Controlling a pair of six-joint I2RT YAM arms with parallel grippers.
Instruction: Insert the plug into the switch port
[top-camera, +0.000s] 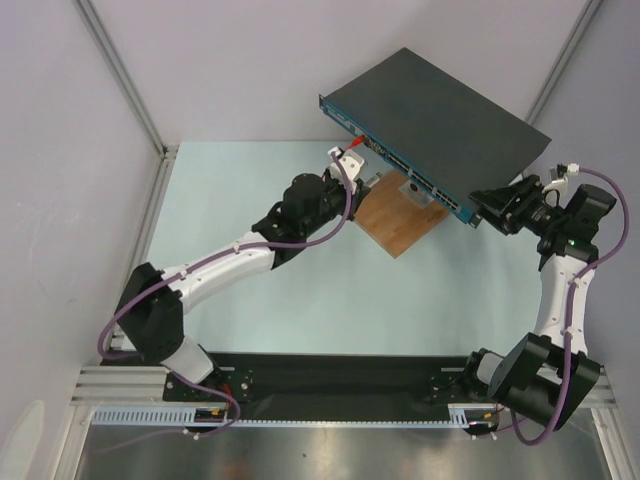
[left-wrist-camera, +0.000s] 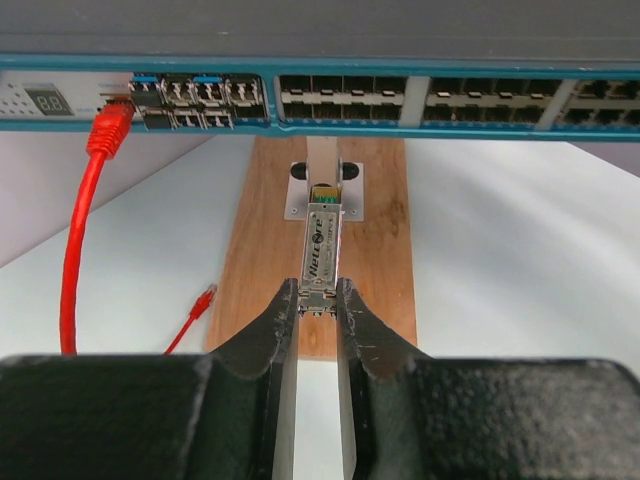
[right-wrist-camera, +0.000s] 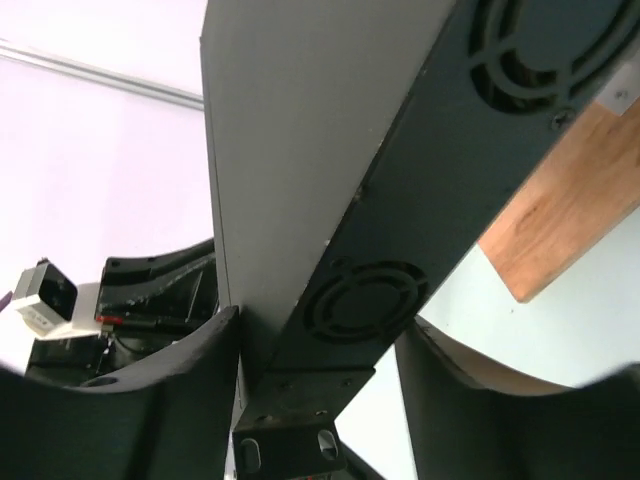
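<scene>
The switch (top-camera: 430, 110) is a flat dark box, raised at the back right over a wooden board. Its blue front (left-wrist-camera: 340, 100), lined with rows of ports, fills the top of the left wrist view. My left gripper (left-wrist-camera: 317, 295) is shut on the rear end of the plug (left-wrist-camera: 323, 240), a slim silver module pointing at the switch, below the port rows. In the top view this gripper (top-camera: 368, 182) sits just before the switch's left end. My right gripper (right-wrist-camera: 320, 325) clamps the switch's right end (right-wrist-camera: 300, 150), one finger on each flat face.
The wooden board (left-wrist-camera: 375, 270) lies under the switch and carries a small metal bracket (left-wrist-camera: 298, 200) just beyond the plug's tip. A red cable (left-wrist-camera: 80, 240) is plugged into the switch's far-left port, and a loose red connector (left-wrist-camera: 203, 298) lies on the table.
</scene>
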